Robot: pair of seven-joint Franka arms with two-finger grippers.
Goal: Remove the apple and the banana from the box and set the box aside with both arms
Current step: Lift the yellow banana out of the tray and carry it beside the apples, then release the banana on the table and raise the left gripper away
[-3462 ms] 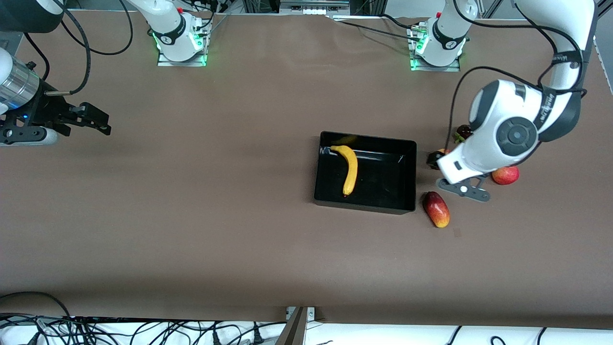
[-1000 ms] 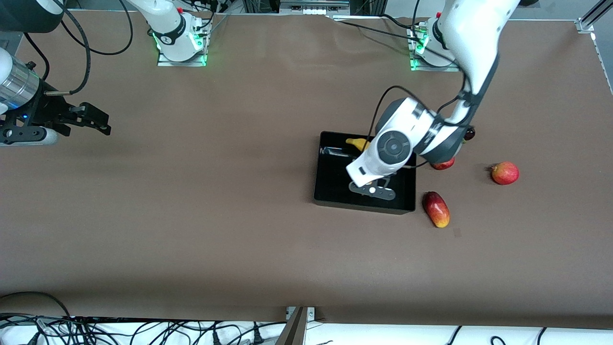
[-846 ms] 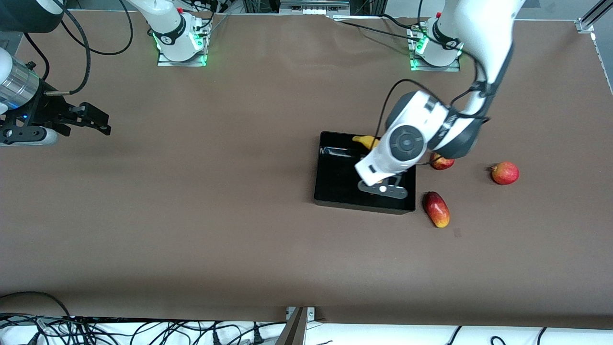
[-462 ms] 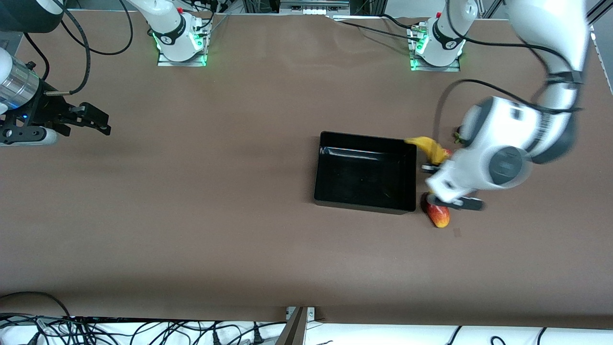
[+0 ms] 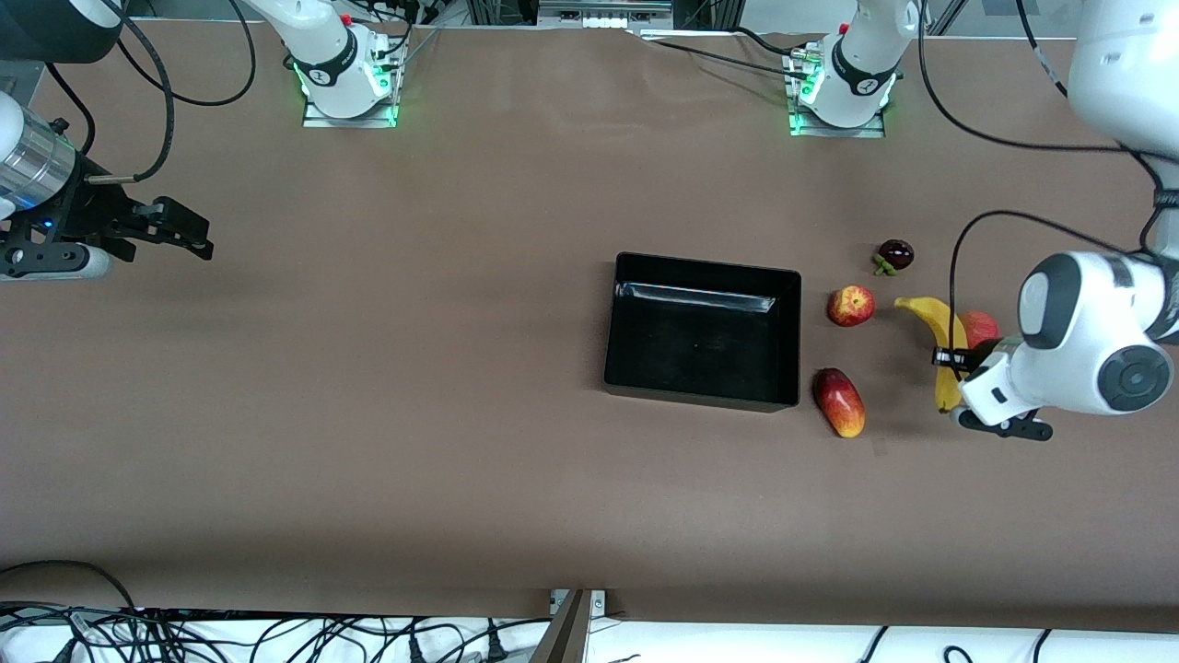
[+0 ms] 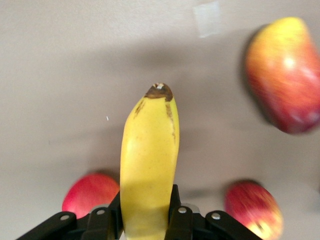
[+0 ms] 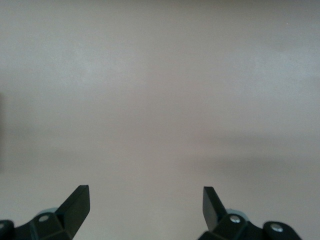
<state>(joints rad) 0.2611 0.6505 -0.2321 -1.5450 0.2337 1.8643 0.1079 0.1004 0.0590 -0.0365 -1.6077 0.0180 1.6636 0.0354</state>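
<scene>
My left gripper [image 5: 951, 361] is shut on the curved yellow banana [image 5: 939, 331] and holds it over the table at the left arm's end, away from the box. In the left wrist view the banana [image 6: 149, 160] sits between the fingers [image 6: 176, 220]. The black box [image 5: 705, 264] stands mid-table with nothing in it. The small red apple with yellow patches [image 5: 850, 306] lies on the table beside the box, also in the left wrist view [image 6: 252, 210]. My right gripper [image 5: 189, 235] waits open and empty at the right arm's end [image 7: 145, 205].
An oblong red-and-yellow fruit [image 5: 839, 402] lies beside the box's near corner. A dark purple fruit [image 5: 895, 253] lies farther from the front camera than the apple. Another red fruit [image 5: 979, 326] lies next to the banana, partly hidden by the left arm.
My left gripper reached into the box, took hold of the banana, lifted it out and carried it toward the left arm's end of the table. The right arm has not moved.
</scene>
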